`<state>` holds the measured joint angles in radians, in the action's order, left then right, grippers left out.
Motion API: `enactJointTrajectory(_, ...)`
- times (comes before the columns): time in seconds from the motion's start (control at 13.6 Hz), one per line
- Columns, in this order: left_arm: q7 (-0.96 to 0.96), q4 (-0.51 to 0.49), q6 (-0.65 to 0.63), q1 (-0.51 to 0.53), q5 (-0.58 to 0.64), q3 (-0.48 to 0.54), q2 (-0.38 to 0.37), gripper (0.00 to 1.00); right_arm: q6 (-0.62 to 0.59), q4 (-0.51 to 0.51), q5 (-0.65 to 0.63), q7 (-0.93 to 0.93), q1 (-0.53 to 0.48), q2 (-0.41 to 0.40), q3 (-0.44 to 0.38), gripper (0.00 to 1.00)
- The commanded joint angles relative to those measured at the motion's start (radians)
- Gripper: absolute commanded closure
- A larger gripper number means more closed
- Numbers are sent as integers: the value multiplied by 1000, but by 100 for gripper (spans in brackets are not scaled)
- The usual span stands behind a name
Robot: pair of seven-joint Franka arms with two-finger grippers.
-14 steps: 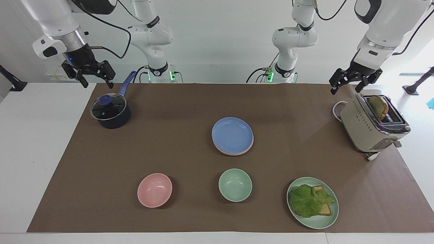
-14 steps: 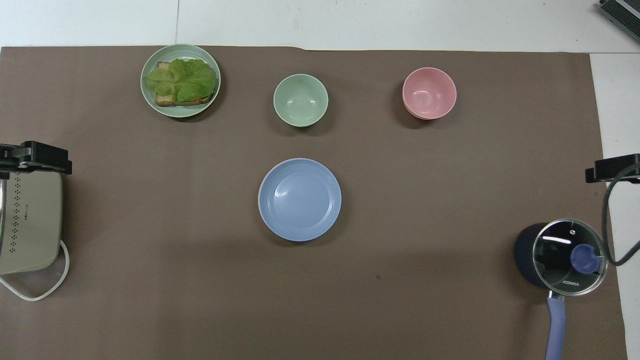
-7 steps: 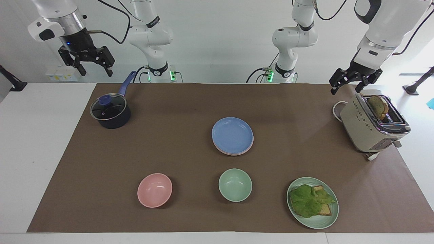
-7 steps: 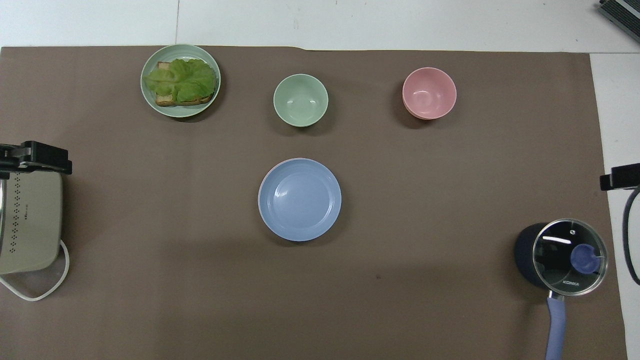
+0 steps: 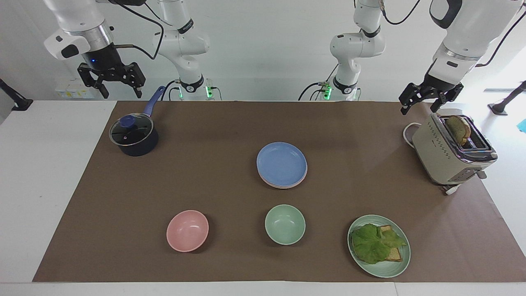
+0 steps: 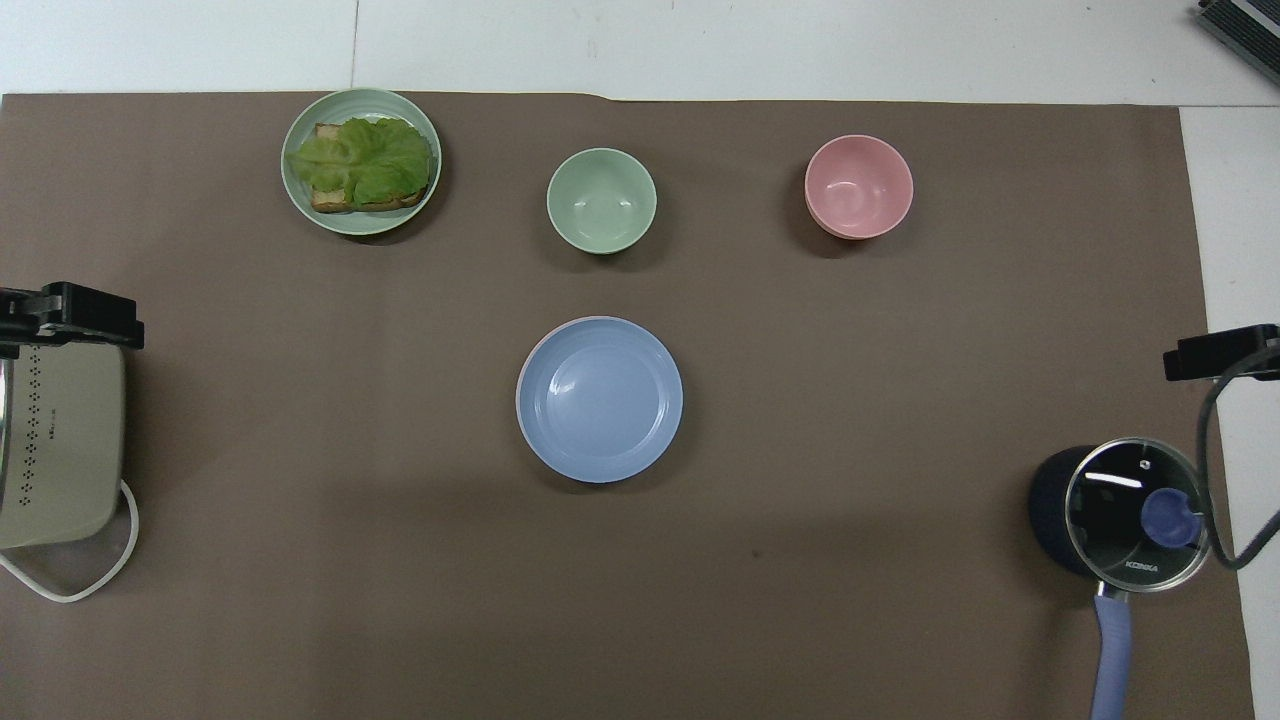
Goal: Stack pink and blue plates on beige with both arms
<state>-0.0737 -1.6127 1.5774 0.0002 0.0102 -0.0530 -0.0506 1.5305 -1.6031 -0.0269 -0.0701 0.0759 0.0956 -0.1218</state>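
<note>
The blue plate lies on top of a stack in the middle of the brown mat. Under it, a thin rim of the pink plate shows. The beige plate is hidden. My right gripper hangs open and empty, high over the mat's edge beyond the pot. My left gripper hangs open and empty over the toaster's end farthest from the robots. Neither gripper touches anything.
A dark lidded pot with a blue handle stands at the right arm's end. A beige toaster holding bread stands at the left arm's end. Farther from the robots lie a pink bowl, a green bowl and a green plate with lettuce on toast.
My right gripper has risen and drifted a little toward the pot. The left gripper and the plates have stayed put.
</note>
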Motion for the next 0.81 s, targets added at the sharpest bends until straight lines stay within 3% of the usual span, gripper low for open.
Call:
enactJointTrajectory(0.0, 9, -4, -8, 3, 11, -1, -6, 0, 20, -35, -16, 26, 13, 19, 7, 0)
enactJointTrajectory(0.74, 9, -4, -10, 4, 11, -1, -6, 0, -33, -6, 7, 33, 16, 12, 7, 0)
